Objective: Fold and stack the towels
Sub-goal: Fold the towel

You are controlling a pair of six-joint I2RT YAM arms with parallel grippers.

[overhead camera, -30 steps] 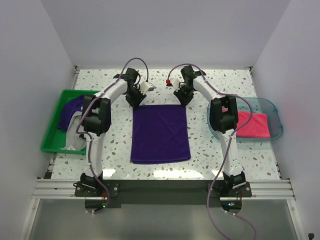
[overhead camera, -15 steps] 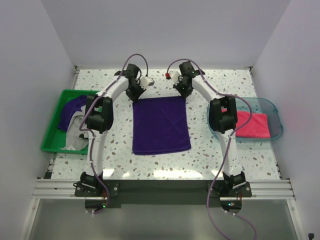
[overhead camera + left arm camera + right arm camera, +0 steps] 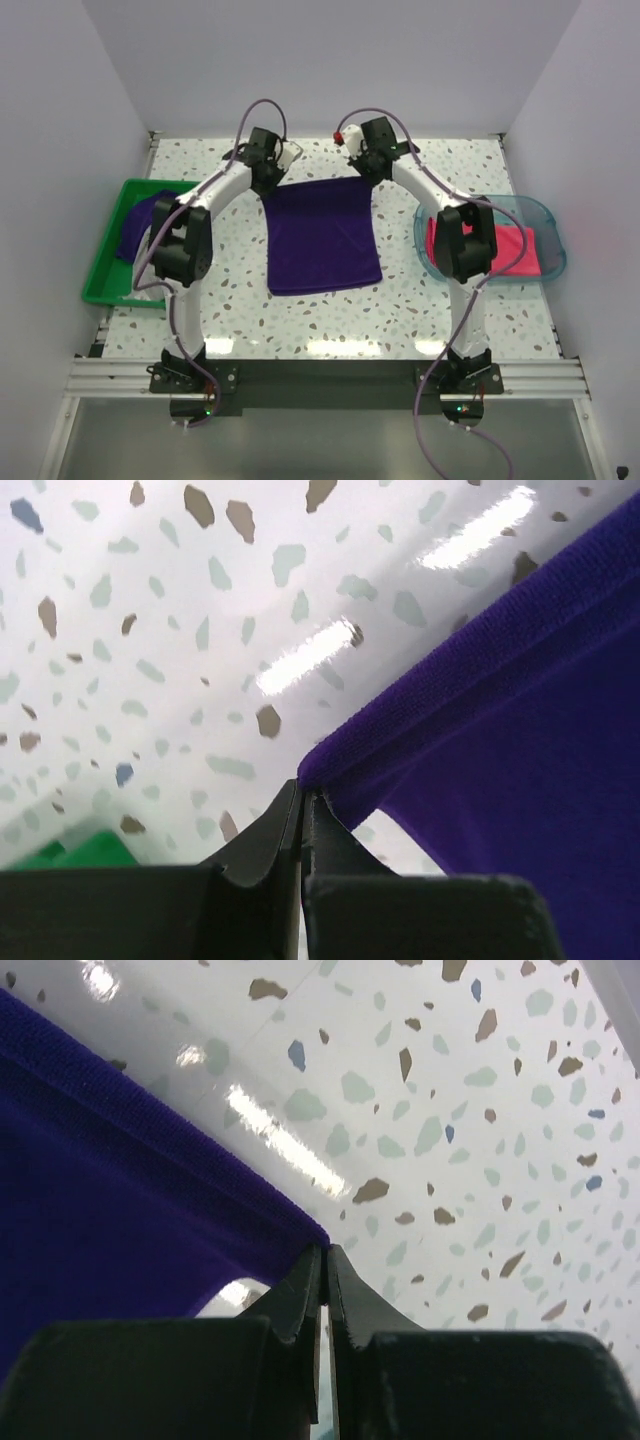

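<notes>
The purple towel (image 3: 325, 240) lies in the middle of the surface (image 3: 430, 305). Its near part is flat and its far edge is raised a little. The left claw (image 3: 301, 802) is pressed together on the far left corner of this towel, and the right claw (image 3: 326, 1260) pinches the far right corner in the same way. I think each claw takes only the tip of a corner so that the edge between the 2 corners is straight and the cloth does not wrinkle. This seems to prepare a fold of the far half toward the near edge. The pink towel (image 3: 505, 250) lies in the teal tray (image 3: 548, 215), probably the place of the stack. 1 more dark towel (image 3: 140, 218) waits in the green bin (image 3: 100, 275).
</notes>
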